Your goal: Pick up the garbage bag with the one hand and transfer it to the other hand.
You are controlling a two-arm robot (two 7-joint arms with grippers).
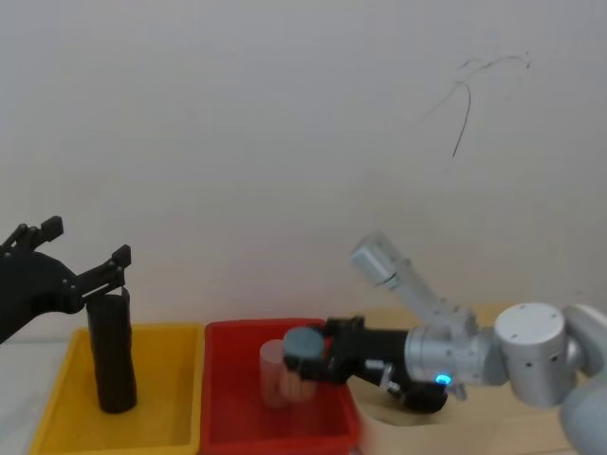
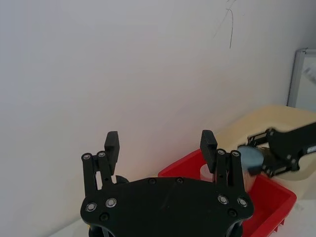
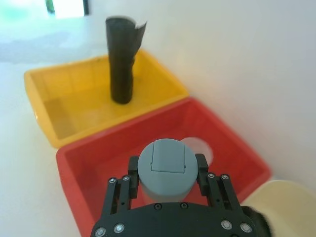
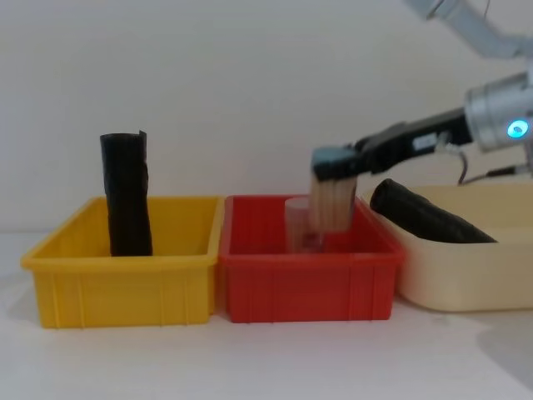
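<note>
Head view showed the garbage bag (image 1: pixel 112 353) standing upright in the yellow bin (image 1: pixel 57 417), with the left tool (image 1: pixel 102 275) spread open and empty just above its top. Over the neighbouring red bin (image 1: pixel 228 427), the right tool (image 1: pixel 305 358) was closed on a grey-capped jar (image 1: pixel 302 346), while another black roll (image 4: pixel 429 215) lay in the cream tub (image 4: pixel 441 275).

The garbage bag's (image 4: pixel 127 193) base is hidden behind the yellow bin's (image 4: pixel 125 283) near wall. The right hand's (image 4: pixel 333 171) grey-capped jar (image 4: pixel 331 200) blurs. The cream tub (image 4: pixel 466 267) is cut off at right.
</note>
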